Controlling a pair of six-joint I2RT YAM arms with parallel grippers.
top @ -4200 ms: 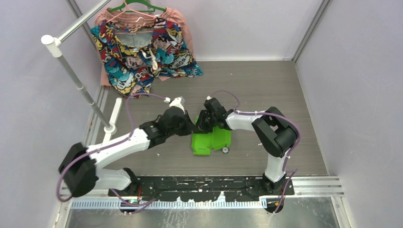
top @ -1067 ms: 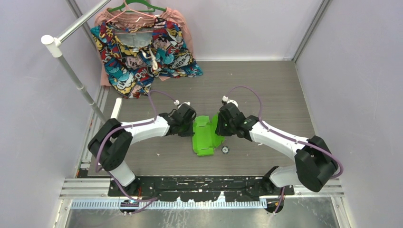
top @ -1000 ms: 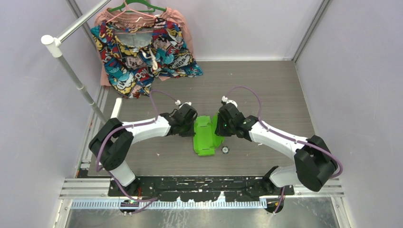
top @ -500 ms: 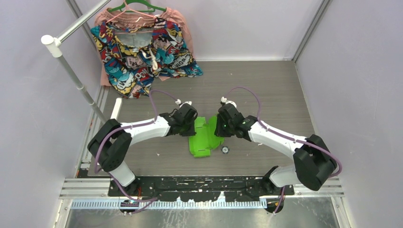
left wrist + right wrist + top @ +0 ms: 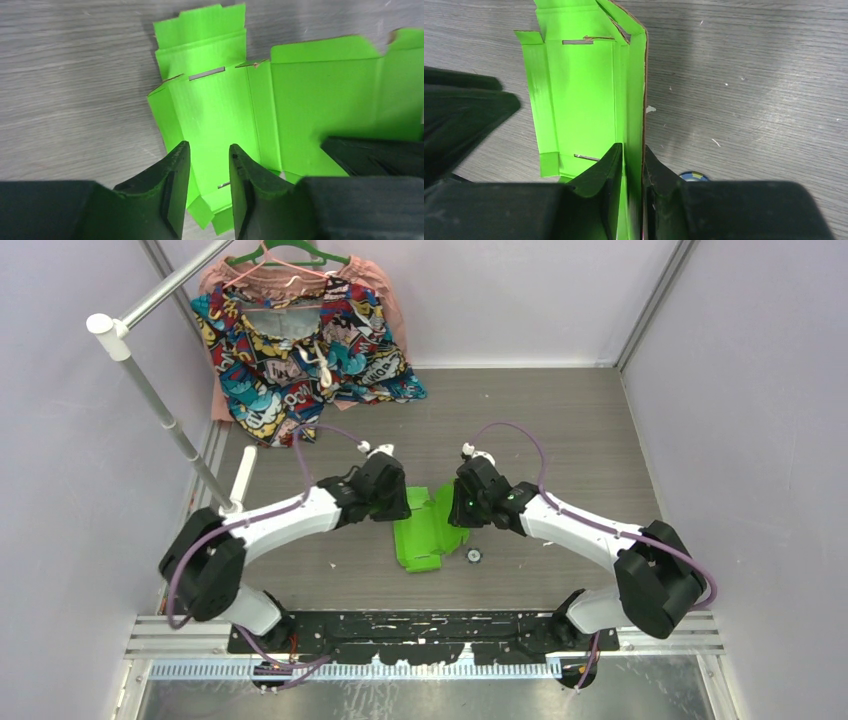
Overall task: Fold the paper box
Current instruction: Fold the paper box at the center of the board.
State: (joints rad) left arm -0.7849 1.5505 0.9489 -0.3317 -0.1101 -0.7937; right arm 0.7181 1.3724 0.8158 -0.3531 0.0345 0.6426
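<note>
Paper box (image 5: 424,534): bright lime-green die-cut card, lying mostly unfolded on the grey wood-grain surface (image 5: 560,430), between the two arms. In the left wrist view the paper box (image 5: 220,112) shows flat panels with creases, slots and end tabs. In the right wrist view the paper box (image 5: 576,90) has one long side panel raised on edge along its right margin.

Left gripper (image 5: 398,504): at the left edge of the paper box. In its own view the left gripper (image 5: 208,152) sits over a flat panel, jaws narrowly parted, with green card visible through the gap and nothing pinched.

Right gripper (image 5: 455,508): at the right edge of the paper box. In its own view the right gripper (image 5: 633,151) has its jaws slightly open around the raised side panel, the card edge running up between them.

Small round item (image 5: 473,556): on the surface just right of the paper box's near end, not touching it.

Patterned garment (image 5: 300,345): on a hanger, well beyond the paper box to the far left.
</note>
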